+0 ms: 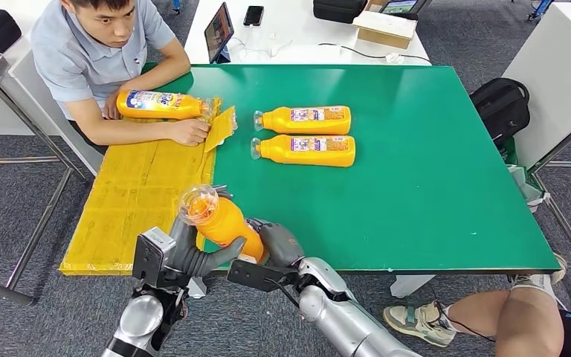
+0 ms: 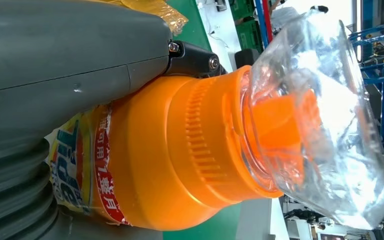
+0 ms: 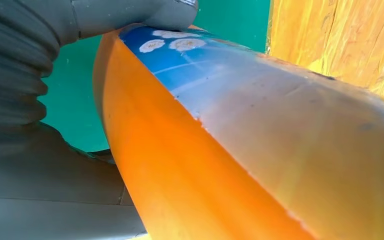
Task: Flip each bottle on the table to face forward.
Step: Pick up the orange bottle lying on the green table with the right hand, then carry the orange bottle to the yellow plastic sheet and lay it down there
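Premises present as an office or test room: grey carpet tile flooring [image 1: 446, 41], white desks [image 1: 290, 33] carrying a tablet [image 1: 218, 31], phone [image 1: 253, 15] and cardboard box [image 1: 384, 28], a black backpack [image 1: 502, 104] on the floor, and a green-topped work table [image 1: 431, 171].

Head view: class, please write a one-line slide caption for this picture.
Both robot hands, left hand and right hand, grip an orange bottle above the green table edge.
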